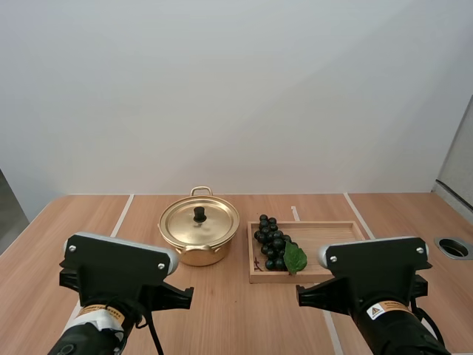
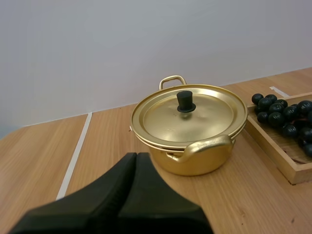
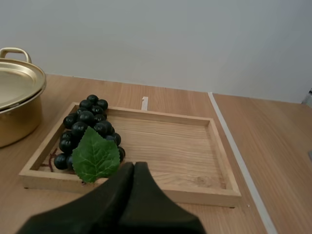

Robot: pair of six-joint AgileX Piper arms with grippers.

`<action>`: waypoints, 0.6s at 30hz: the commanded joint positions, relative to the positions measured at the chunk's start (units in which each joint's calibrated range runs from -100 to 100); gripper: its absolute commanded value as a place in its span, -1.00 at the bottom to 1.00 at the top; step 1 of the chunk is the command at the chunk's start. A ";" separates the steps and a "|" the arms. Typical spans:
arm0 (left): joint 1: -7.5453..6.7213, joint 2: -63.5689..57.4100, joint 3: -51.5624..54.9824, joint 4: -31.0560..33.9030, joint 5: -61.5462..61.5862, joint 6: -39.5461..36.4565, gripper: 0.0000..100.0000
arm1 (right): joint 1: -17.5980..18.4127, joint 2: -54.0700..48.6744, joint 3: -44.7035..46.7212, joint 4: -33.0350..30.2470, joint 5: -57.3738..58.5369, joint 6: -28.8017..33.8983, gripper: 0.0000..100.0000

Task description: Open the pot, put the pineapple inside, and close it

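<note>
A golden pot (image 1: 194, 253) stands mid-table with its lid (image 1: 211, 225) on, a black knob (image 1: 199, 214) at the lid's centre. To its right, a bunch of dark grapes (image 1: 270, 241) with a green leaf (image 1: 295, 257) lies at the left end of a wooden tray (image 1: 325, 225). No pineapple shows. My left gripper (image 2: 136, 157) is shut on nothing, its tips a short way in front of the pot (image 2: 195, 161) and its lid (image 2: 209, 114). My right gripper (image 3: 134, 166) is shut too, hovering at the near rim of the tray (image 3: 219, 146), beside the grapes (image 3: 87, 124).
White tape lines (image 1: 122, 214) run across the wooden table. A round metal hole (image 1: 453, 248) sits near the table's right edge. The right half of the tray is bare wood (image 3: 170, 146). Both arms' bases stand at the near edge of the table.
</note>
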 commanded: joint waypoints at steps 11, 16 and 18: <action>1.33 -0.22 0.05 -1.14 -1.14 -4.73 -1.00 | -0.30 -0.35 0.14 -0.33 -0.32 6.38 -1.00; 3.00 -0.22 0.05 -1.14 -2.44 -4.73 -1.00 | -0.30 -0.35 0.14 -0.60 -0.89 6.38 -1.00; 3.00 -0.22 0.05 -1.14 -2.44 -4.73 -1.00 | -0.30 -0.35 0.14 -0.60 -0.89 6.38 -1.00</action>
